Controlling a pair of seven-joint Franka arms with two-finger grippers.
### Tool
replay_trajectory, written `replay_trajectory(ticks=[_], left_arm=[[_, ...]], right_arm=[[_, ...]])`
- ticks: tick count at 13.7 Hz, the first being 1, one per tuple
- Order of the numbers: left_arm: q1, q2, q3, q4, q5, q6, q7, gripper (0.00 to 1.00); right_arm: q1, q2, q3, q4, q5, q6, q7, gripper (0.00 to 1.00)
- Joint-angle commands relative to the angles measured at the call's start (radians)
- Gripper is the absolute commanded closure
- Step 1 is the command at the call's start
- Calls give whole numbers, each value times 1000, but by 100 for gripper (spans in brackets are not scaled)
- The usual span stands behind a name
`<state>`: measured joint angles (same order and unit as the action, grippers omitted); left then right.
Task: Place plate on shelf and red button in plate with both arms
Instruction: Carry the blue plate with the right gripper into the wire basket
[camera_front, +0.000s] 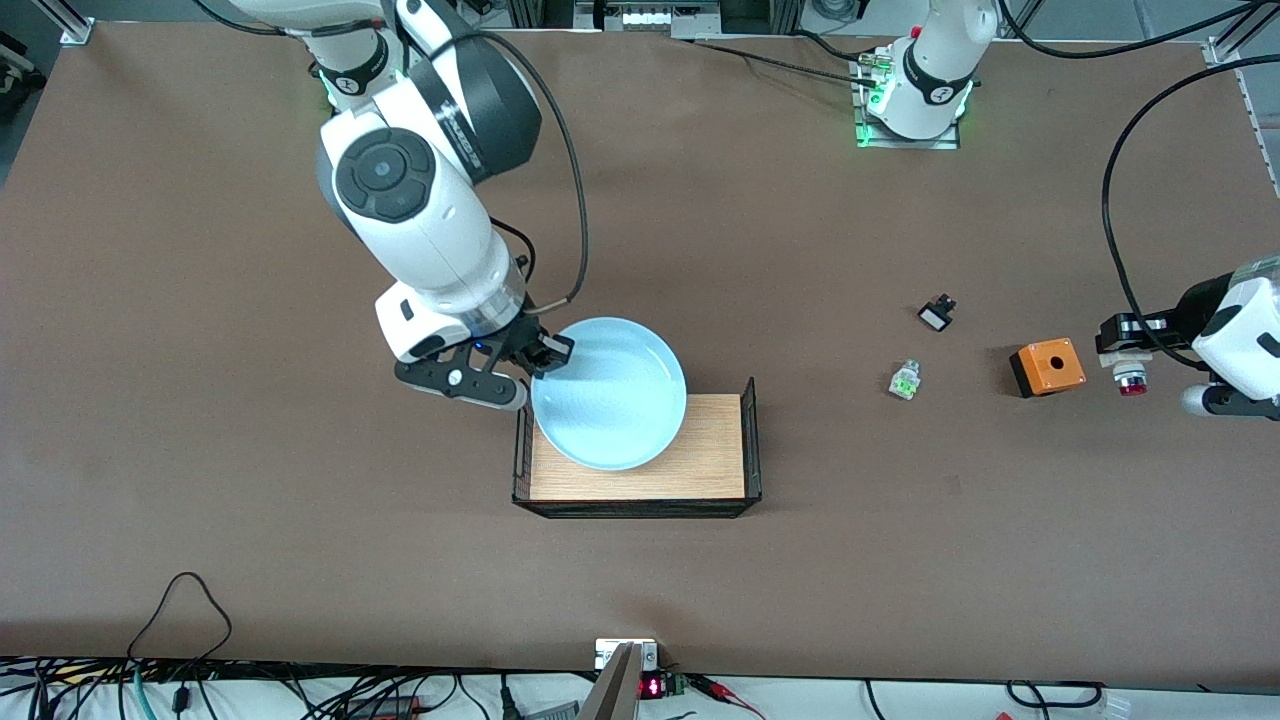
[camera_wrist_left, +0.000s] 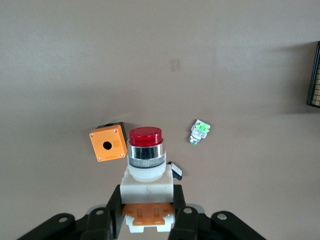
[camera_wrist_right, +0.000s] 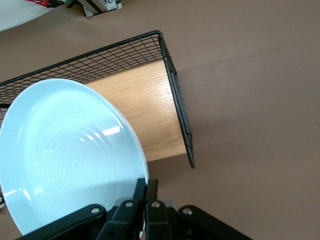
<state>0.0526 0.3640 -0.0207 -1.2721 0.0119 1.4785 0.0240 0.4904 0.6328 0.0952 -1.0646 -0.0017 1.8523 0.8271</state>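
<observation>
- I see the right pincer (camera_front: 537, 360) clamped on the rim of the plate (camera_front: 610, 392), at the edge toward the right arm's end of the desk (camera_front: 200, 400).
- In the right wrist view the fingers (camera_wrist_right: 145, 192) pinch the plate's (camera_wrist_right: 70, 155) rim tight, with the plate tilted and up in the air.
- The plate hangs over the wire tray (camera_front: 752, 440), a black mesh basket with a wooden floor; it covers the half of the tray toward the right arm's end, and the rest of the wooden floor shows bare.
- The tray's (camera_wrist_right: 177, 100) mesh walls stand upright around the wood, and the plate overhangs the wall on the right arm's side.
- The left pincer (camera_front: 1125, 345) is closed on the red button (camera_front: 1132, 380), gripping its white and orange body with the red cap pointing sideways.
- In the left wrist view the fingers (camera_wrist_left: 114, 210) squeeze the orange block of the red button (camera_wrist_left: 146, 155) from both sides.
- The button is up over bare desk, just beside the orange box (camera_front: 1046, 366) with a hole in its top, toward the left arm's end.
- In the left wrist view the orange box (camera_wrist_left: 108, 142) sits close by the button's cap.
- A green-capped button (camera_front: 904, 380) lies on its side on the desk between the tray and the orange box.
- A small black and white part (camera_front: 937, 314) lies farther from the front camera than the green-capped button, near it.
</observation>
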Motion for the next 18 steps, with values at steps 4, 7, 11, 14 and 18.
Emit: replay_trajectory(ticks=[4,7,11,14,18], left_arm=[[-4,-20,-1,-15,16,-17,-12,100],[-4,-20,-1,-15,16,-23,-30,100],[-4,-20,-16,-15,16,-24,-33,100],[-4,-20,-16,-15,16,-24,-35,100],[-2,-20,-16,-15,14,-26,-33,100]], right_arm=[[28,96,-9,11,-4,163,61,100],[30,125,-12,-17,-27,255,61,100],[39,137,-14,-67,-47,349,66,100],[43,146,-15,-67,-73,357,81,100],[45,145,-15,-83,-106,364,81,100]])
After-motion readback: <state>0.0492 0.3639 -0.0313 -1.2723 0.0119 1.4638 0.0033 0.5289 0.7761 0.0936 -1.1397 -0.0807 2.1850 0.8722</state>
